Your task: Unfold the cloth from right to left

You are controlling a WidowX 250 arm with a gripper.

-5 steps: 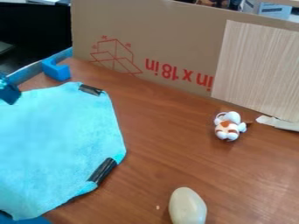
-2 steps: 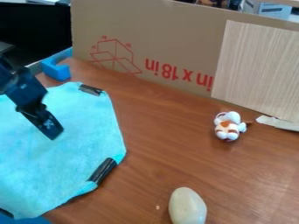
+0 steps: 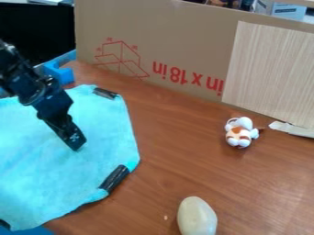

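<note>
Gripper at the cloth, which lies by the left edge of the worktop; its opening and any hold cannot be told. Probable failure: pressing or pinching through all layers could drag the whole cloth rightward, leaving any fold closed

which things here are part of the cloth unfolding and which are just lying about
Part of the job:
- light blue cloth
- black strips on the cloth's edge
- black gripper, over the cloth

Just lying about:
- white-and-brown toy figure
- pale oval object
- printed cardboard
- wood-grain panel
</note>
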